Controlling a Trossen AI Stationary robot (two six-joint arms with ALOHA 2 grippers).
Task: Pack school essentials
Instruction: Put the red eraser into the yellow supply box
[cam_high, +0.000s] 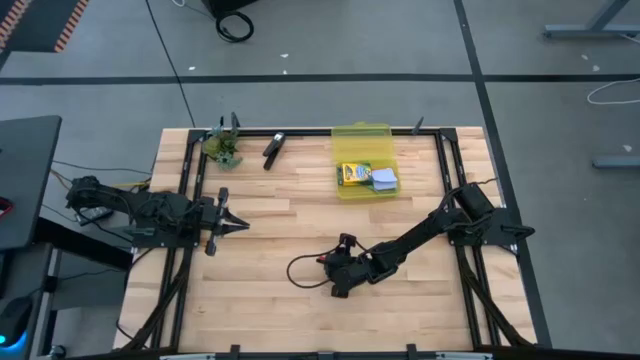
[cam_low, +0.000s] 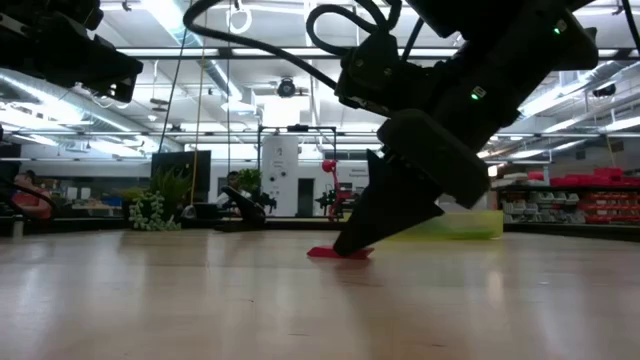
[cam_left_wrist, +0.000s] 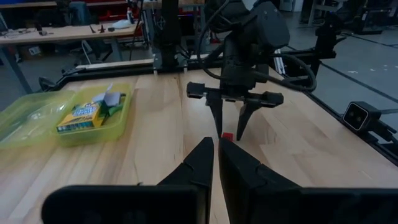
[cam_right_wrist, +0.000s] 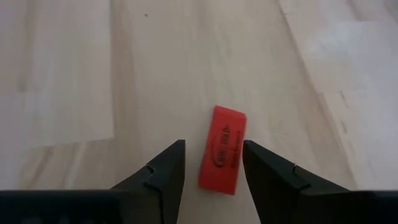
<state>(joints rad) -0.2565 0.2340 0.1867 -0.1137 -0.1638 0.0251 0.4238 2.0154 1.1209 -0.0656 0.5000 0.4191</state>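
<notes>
A robotics lab or workshop, shown by a pale wooden butcher-block worktable framed in black metal rails, set on a grey concrete floor with loose black cables. Beyond it, rows of bright ceiling strip lights, long workbenches and shelving stacked with red bins

Two matte-black arms of boxy links and rounded joint housings rise from black frames at the table's left and right edges. Black cables loop loosely along the right arm, where small green lights glow on the casing. Each gripper, the left and the right, ends in two dark, tapering, wedge-shaped fingers below a flat crossbar.
</notes>
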